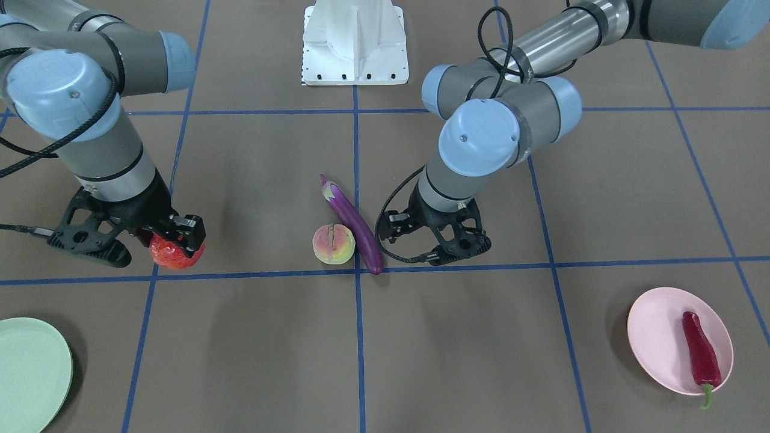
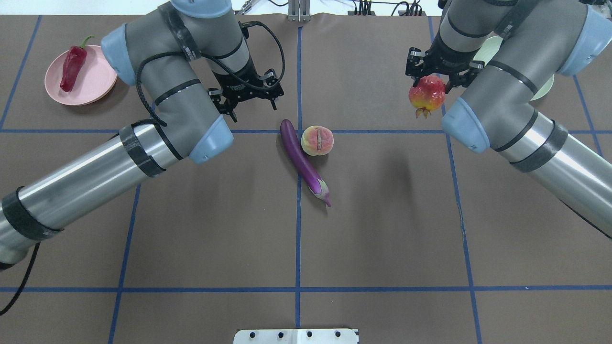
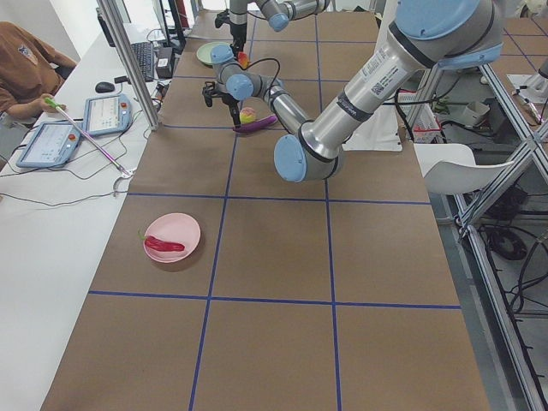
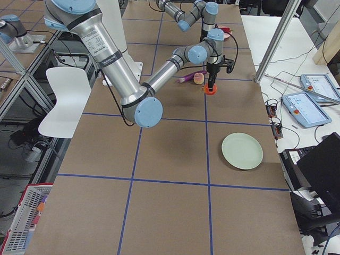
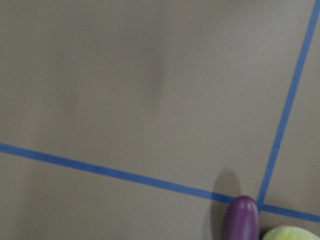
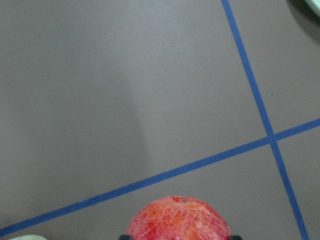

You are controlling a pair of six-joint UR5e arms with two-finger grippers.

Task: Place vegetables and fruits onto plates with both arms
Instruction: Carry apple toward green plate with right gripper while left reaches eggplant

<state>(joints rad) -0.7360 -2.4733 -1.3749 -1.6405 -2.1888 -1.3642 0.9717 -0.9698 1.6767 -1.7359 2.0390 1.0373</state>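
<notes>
Eggplant (image 2: 302, 160) and peach (image 2: 317, 140) lie touching near the middle of the desk (image 2: 382, 229), by a crossing of the blue tape lines (image 2: 298, 239). The eggplant lies between the peach and the left pincer (image 2: 248, 98). That pincer hangs near the eggplant's blunt tip without touching it, its jaws spread and holding nothing. The left wrist view catches only that tip and a sliver of the peach at its lower edge.

The right pincer (image 1: 172, 240) is clamped on the round fruit (image 2: 427, 94), which looks held clear of the desk and well apart from the other two. The mint plate (image 4: 241, 151) lies beyond it toward the desk's end; in the overhead view the right arm (image 2: 516, 95) covers most of it. At the opposite end the chili (image 1: 699, 349) lies on the pink plate (image 1: 649, 325), its stem overhanging the rim.

A white base (image 1: 355, 42) sits at the robot's edge. A person (image 3: 21, 73) sits at a side table (image 3: 51, 223) with tablets, and a white chair (image 4: 64, 101) stands off the desk.

The eggplant is long, slim and glossy purple, its pale green cap toward the robot. The peach is yellow-green and pink, crease up. The fruit is bumpy red-orange shading to yellow, with a small spiky crown. The chili is dark red with a green stem.
</notes>
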